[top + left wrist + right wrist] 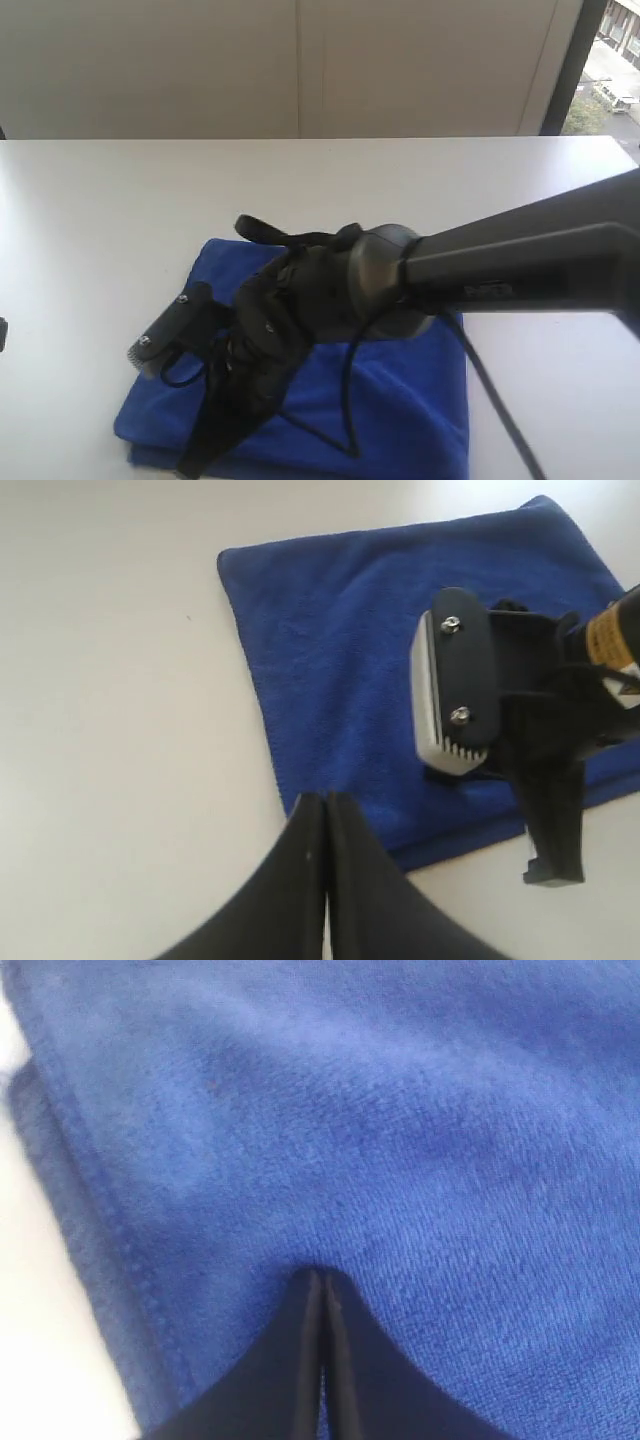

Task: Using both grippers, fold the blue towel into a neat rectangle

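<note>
The blue towel [400, 400] lies flat on the white table as a doubled rectangle, with a lower layer showing along one edge [60, 1260]. No white tag shows. My right arm reaches across it from the right. The right gripper [322, 1275] is shut with nothing between its fingers, its tips down against the towel's surface near that edge; the exterior view shows it at the towel's front left [200, 455]. My left gripper [326, 798] is shut and empty, hovering beside the towel [340, 630] at its edge, a short way from the right arm's wrist block [455, 680].
The white table [90, 230] spreads round the towel, with a pale wall behind it and a window strip at the far right [610, 60]. The right arm's thick forearm [520, 260] and its black cable [350, 400] hang over the towel.
</note>
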Action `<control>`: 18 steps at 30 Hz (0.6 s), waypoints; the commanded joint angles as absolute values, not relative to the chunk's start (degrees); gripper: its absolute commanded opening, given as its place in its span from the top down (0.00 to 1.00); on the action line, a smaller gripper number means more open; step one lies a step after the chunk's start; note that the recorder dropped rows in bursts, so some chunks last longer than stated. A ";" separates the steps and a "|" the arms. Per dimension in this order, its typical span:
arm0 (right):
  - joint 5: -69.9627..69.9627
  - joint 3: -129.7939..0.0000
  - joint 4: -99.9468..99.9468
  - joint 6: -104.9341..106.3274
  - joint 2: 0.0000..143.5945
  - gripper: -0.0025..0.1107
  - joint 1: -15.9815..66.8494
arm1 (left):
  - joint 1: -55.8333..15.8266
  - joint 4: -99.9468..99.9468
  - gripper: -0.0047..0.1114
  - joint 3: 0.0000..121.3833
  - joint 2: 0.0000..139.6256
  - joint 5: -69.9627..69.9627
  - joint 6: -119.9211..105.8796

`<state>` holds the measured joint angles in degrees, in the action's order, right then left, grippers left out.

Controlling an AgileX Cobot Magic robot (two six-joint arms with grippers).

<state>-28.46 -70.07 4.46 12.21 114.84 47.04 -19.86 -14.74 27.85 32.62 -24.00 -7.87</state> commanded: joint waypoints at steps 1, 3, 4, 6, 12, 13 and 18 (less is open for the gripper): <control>-30.70 -77.03 6.54 12.76 120.20 0.98 49.58 | -20.16 -15.57 0.96 27.39 31.38 -24.35 -7.34; -30.70 -81.09 8.28 12.19 122.85 0.98 49.75 | -20.16 -15.57 0.96 27.39 31.38 -24.46 -7.34; -30.80 -83.27 9.09 11.74 124.19 0.98 49.75 | -20.16 -15.57 0.96 27.39 31.38 -24.46 -7.34; -31.83 -89.86 9.24 9.60 127.86 0.98 49.30 | -20.16 -15.57 0.96 27.39 31.38 -24.54 -7.34; -32.62 -102.88 9.36 3.71 129.24 0.98 44.05 | -20.16 -15.85 0.96 27.39 31.38 -24.63 -7.34; -33.23 -102.74 9.36 3.71 127.96 0.98 43.35 | -20.16 -15.85 0.96 27.39 31.38 -24.63 -7.34; -37.53 -99.02 5.45 5.63 121.33 0.98 40.18 | -20.16 -15.83 0.96 27.26 31.49 -24.63 -7.32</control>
<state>-35.89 -101.41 8.20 4.65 125.02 41.80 -19.86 -15.12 27.71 31.65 -24.11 -7.76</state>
